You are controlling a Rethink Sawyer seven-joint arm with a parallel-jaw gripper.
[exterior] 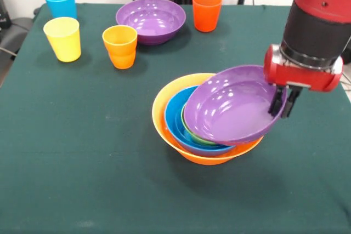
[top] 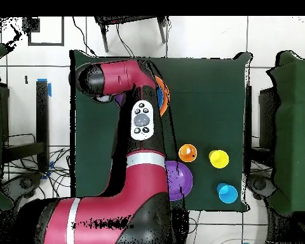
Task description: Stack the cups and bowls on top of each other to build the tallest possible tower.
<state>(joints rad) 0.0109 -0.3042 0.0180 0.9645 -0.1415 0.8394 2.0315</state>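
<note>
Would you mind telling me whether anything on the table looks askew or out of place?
Yes: the purple bowl on the tower sits tilted, its right rim raised and pinched by the gripper, not nested flat. The cups stand upright.

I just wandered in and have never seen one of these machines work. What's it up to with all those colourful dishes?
The red robot arm is building a nested pile. Its hand grips the rim of a purple bowl, held tilted over the tower: a large orange bowl with a blue bowl and a green bowl inside. Waiting behind are a second purple bowl and four cups: light blue, yellow, orange and red-orange.
</note>
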